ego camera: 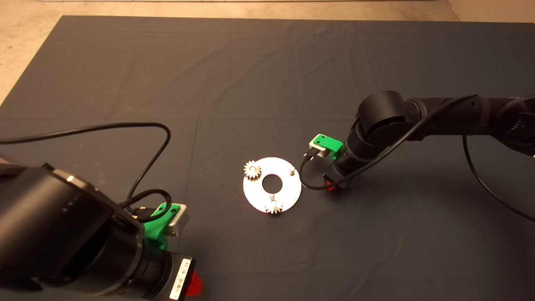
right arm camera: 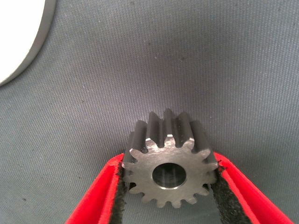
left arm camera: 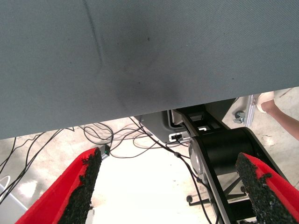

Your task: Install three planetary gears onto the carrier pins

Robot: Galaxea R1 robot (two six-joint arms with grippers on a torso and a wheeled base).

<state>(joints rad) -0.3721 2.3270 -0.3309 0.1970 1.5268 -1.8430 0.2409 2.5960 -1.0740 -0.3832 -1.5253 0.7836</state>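
Silvery metal marks the third planetary gear (right arm camera: 169, 168), which is pinched by its toothed rim between the black pads of the right gripper (right arm camera: 169, 186), low over the dark mat (ego camera: 267, 83) just beside the white disc (ego camera: 288, 190). Two more gears are already seated on carrier pins: one (ego camera: 252, 170) at the disc's far left rim, another (ego camera: 274, 206) at its near rim. A third pin (ego camera: 291, 169) stands bare on the side towards the right gripper (ego camera: 332, 184).

The left gripper (ego camera: 194, 284) is parked at the mat's near left corner, its padded fingers (left arm camera: 86, 182) spread apart; past the mat's edge a pale floor with loose cables (left arm camera: 117, 135) and a person's leg (left arm camera: 280, 116) are seen. A white barcode label (ego camera: 182, 278) is fixed to the left wrist, but its print cannot be read. The mat is creased in folds over a tan floor (ego camera: 25, 46).
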